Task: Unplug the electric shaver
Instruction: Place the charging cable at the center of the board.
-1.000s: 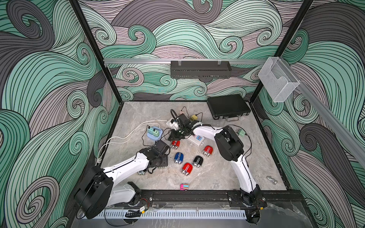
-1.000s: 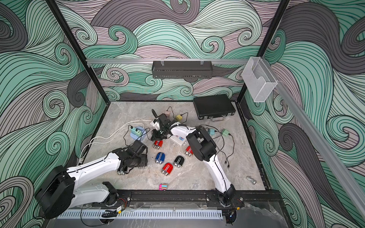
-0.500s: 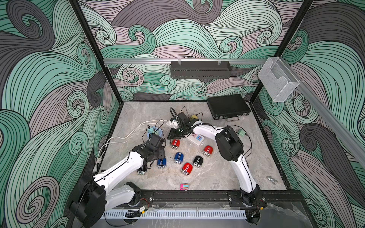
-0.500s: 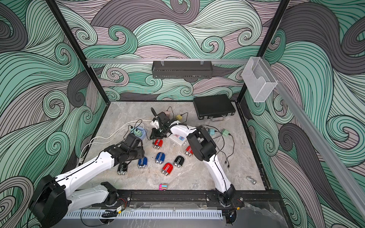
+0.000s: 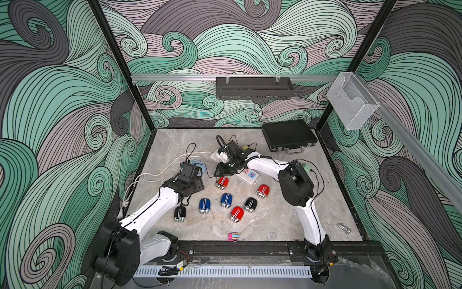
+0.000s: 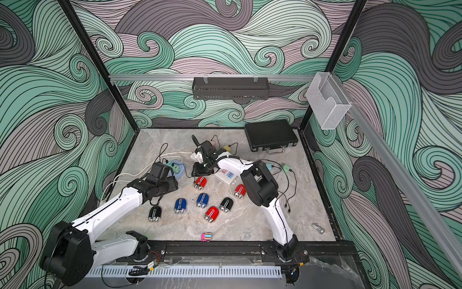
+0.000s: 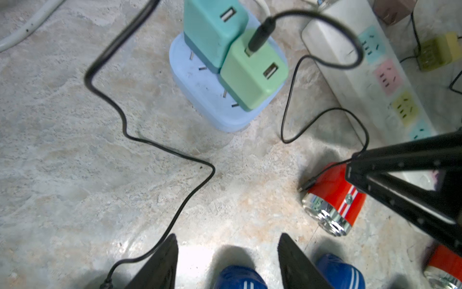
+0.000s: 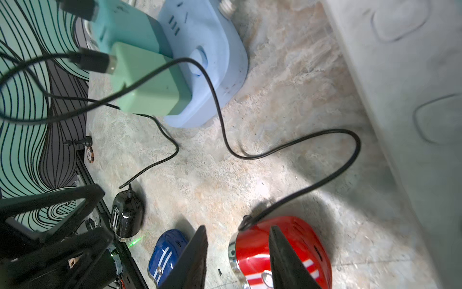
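Note:
A red electric shaver [image 5: 222,182] [image 8: 295,240] lies on the marble table with a thin black cable [image 8: 300,145] lying unplugged at its chrome head end. That cable runs to a green adapter [image 7: 252,72] on the light blue power hub [image 5: 200,167]. My right gripper [image 8: 237,255] [image 5: 225,170] hovers open just over this shaver, one finger above its body, the other beside it. A black shaver [image 5: 180,213] [image 8: 127,215] has a cable in it. My left gripper [image 7: 227,262] [image 5: 196,186] is open and empty above the table, over a blue shaver [image 7: 240,277].
Several more red, blue and black shavers [image 5: 236,213] lie toward the front. A white power strip [image 5: 247,175] sits by the right arm, running on under it. A black case [image 5: 288,135] is at the back right. Loose cables trail on the left.
My right gripper's jaws have opened over the red shaver. My left arm has swung back toward the blue power hub, uncovering the black and blue shavers at the front.

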Controlling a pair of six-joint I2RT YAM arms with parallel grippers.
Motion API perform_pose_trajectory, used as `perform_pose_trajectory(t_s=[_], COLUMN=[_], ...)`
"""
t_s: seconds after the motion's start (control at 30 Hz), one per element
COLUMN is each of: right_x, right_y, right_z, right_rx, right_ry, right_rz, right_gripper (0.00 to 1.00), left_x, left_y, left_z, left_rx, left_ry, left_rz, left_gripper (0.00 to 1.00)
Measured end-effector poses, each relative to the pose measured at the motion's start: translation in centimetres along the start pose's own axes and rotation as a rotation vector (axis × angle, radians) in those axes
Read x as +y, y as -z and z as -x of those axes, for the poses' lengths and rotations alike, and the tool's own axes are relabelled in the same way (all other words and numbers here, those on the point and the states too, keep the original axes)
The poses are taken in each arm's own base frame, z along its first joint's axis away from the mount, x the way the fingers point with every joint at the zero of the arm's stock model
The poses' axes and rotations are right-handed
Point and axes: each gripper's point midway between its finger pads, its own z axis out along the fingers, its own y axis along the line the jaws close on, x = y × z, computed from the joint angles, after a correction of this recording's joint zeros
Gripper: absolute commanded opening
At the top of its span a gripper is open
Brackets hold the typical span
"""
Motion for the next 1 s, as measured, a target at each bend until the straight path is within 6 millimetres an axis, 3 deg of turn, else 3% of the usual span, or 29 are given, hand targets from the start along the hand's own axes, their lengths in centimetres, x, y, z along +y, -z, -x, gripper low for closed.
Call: perform_pose_trajectory(t_s=[0.17, 0.43, 0.67, 0.8, 0.9, 1.0], right_x=[0.7, 1.4, 4.9, 6.2, 6.2, 6.1], right_y=[1.7, 3.1, 4.3, 3.7, 2.4, 1.0], right_z=[0.5, 1.2, 4.0, 4.8, 4.8, 4.6], right_rx=[-0.03, -0.049, -0.112, -0.118, -0.095, -0.07], right_ry=[0.034, 0.099, 0.209, 0.257, 0.284, 0.309], right_rz=[-0.017, -0.062, -0.058, -0.059, -0.075, -0.092], right_gripper=[0.42, 0.38, 0.39, 0.41, 0.55, 0.59], left_x=[-0.4, 0.1, 0.9, 1.3, 1.7, 2.2], left_y=[-0.8, -2.3, -3.2, -3.7, -4.3, -5.0], left_z=[1.9, 3.1, 3.9, 4.1, 4.4, 4.7], left_rx=[-0.005, 0.011, 0.015, 0.018, 0.017, 0.02], left_ry=[0.048, 0.104, 0.144, 0.165, 0.18, 0.2], left_rz=[-0.025, -0.029, -0.028, -0.025, -0.017, -0.011], left_gripper=[0.54, 0.44, 0.38, 0.37, 0.37, 0.36])
